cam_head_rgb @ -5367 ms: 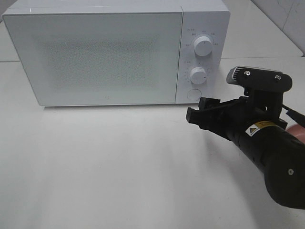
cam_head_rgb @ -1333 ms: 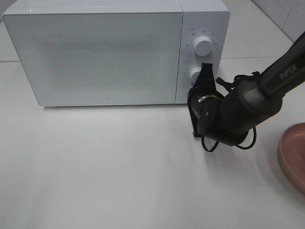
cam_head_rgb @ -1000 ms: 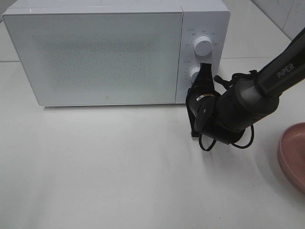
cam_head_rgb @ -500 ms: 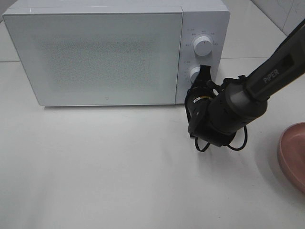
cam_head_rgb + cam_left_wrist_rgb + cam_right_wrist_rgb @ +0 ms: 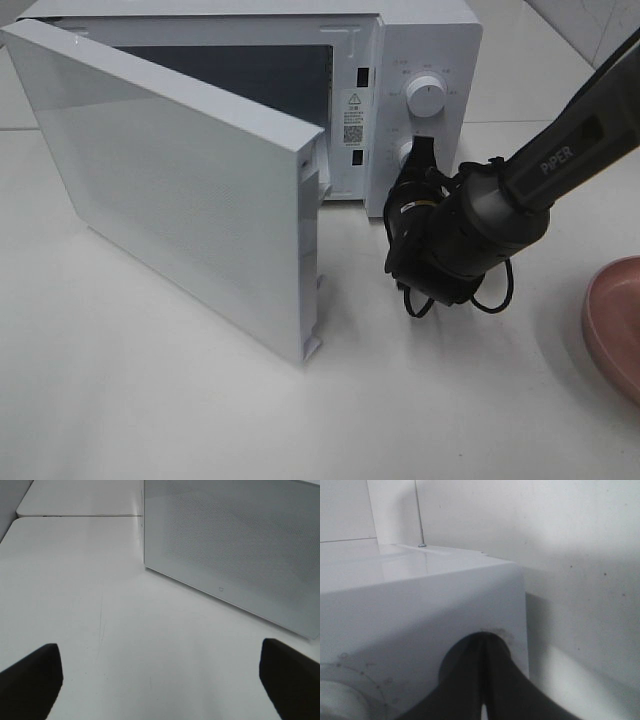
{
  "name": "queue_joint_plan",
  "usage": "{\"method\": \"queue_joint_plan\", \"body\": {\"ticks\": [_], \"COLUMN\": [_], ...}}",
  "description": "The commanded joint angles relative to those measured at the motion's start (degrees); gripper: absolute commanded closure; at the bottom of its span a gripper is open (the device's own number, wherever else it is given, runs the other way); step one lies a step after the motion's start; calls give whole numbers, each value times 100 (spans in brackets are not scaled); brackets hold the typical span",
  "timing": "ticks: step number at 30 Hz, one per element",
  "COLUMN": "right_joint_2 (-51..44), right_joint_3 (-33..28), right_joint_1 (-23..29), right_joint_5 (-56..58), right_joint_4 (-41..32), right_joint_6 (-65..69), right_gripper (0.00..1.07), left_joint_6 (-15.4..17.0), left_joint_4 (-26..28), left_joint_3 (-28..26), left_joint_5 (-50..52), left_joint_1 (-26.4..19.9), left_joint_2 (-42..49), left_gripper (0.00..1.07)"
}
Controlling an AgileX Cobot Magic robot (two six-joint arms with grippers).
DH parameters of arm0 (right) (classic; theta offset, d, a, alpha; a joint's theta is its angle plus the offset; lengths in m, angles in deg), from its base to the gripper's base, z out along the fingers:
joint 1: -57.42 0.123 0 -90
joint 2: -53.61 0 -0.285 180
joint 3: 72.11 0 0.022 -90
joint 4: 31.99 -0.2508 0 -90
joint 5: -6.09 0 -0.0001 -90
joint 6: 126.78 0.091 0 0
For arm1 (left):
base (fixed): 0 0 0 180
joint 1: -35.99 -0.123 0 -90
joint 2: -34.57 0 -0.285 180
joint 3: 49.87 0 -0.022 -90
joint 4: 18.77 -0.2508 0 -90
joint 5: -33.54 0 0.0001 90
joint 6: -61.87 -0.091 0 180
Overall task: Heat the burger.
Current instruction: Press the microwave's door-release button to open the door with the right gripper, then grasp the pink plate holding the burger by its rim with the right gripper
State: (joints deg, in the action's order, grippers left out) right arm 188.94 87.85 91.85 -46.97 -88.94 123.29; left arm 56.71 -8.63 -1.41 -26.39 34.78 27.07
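A white microwave [image 5: 425, 45] stands at the back of the white table [image 5: 150, 410]. Its door [image 5: 180, 190] stands open and sticks out at a slant over the table, so it fills much of the space in front of the oven. Behind the door you can see the dark inside and a small sticker [image 5: 355, 100] on the frame. The right gripper [image 5: 420, 152] points at the front panel, just under the top knob [image 5: 427, 96], and it hides most of the lower knob [image 5: 404, 152]. Its jaws are pressed together, with nothing between them, and the tips look as if they touch the panel. A black cable [image 5: 492, 298] loops under the thick black arm [image 5: 560, 150]. At the right edge of the table lies part of a pink plate [image 5: 612, 320], well apart from the microwave. The left gripper [image 5: 160, 680] hangs low over the bare table, facing the outside of the open door. Its jaws are wide apart and hold nothing; one dark finger [image 5: 30, 680] shows on each side. The burger cannot be seen in any view, so I cannot tell where it is.
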Motion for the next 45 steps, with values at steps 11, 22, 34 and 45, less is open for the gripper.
{"method": "queue_joint_plan", "body": {"ticks": [11, 22, 34, 45], "right_joint_2": [-281, -493, -1054, -1908], "right_joint_3": [97, -201, -688, -1381], "right_joint_1": [-149, -80, -80, -103], "right_joint_5": [-613, 52, 1335, 1811], "right_joint_4": [745, 733, 567, 573], "right_joint_6": [-143, -315, -1301, -2510], "right_gripper": [107, 107, 107, 107], "left_joint_6": [11, 11, 11, 11], "left_joint_4": [57, 57, 57, 57], "left_joint_3": [11, 11, 11, 11], "left_joint_5": [57, 57, 57, 57], "left_joint_1": [23, 23, 23, 23], "left_joint_2": [120, 120, 120, 120], "left_gripper": [7, 7, 7, 7]}}
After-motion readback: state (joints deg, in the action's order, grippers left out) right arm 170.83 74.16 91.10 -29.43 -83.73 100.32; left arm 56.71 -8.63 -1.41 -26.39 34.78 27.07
